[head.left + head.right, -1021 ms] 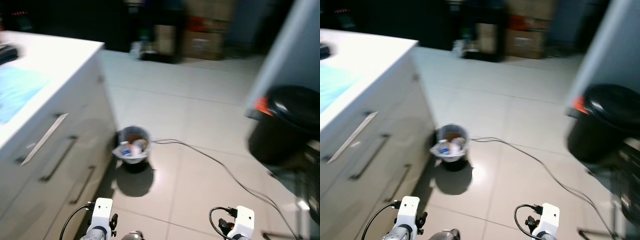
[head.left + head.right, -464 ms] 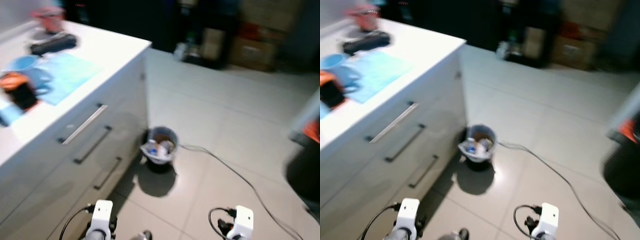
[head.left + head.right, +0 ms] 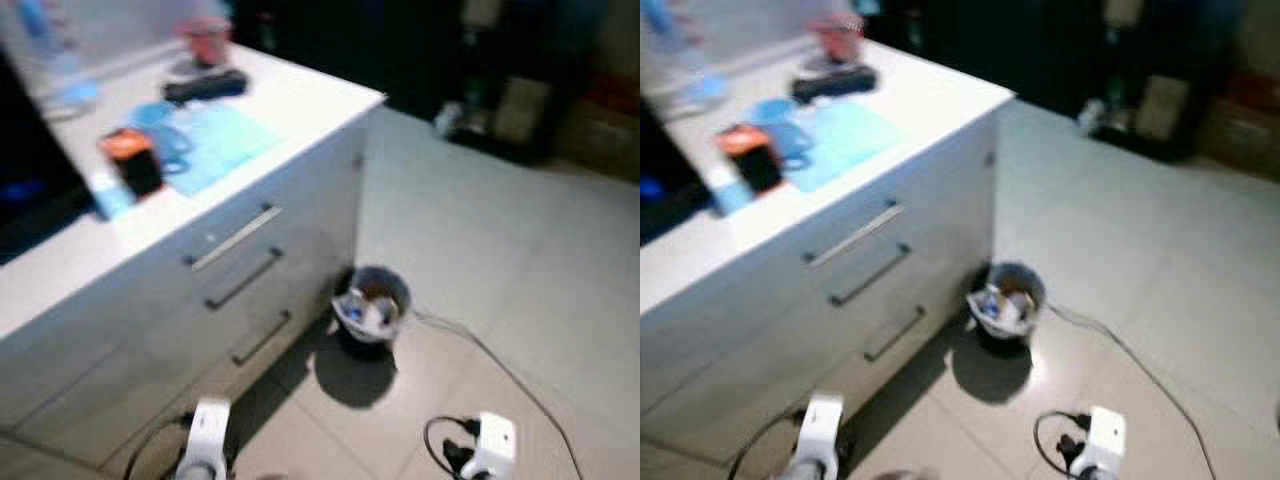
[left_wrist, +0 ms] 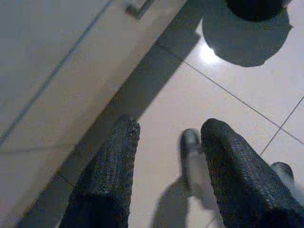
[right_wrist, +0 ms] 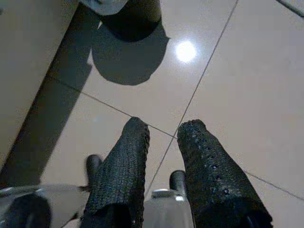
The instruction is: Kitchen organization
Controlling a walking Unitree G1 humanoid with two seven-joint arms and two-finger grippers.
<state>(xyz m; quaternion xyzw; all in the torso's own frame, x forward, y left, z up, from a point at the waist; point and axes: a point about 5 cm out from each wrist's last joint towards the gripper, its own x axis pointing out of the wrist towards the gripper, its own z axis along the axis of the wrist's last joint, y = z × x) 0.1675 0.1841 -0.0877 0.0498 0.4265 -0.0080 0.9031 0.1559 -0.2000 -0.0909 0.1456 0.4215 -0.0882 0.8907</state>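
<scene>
— Surface, white, runs along the robot's left with three drawer handles below; what sits on it?

— A blue mat, a blue mug, an orange-and-black container and a dark object near the far end, all blurred.

— And the floor?

— A small bin full of rubbish stands just beside the drawers, a cable trailing from it.

— The arms?

— Both hang low over the tiles. Left end effector is spread and empty; right end effector is slightly parted, gripping nothing.
</scene>
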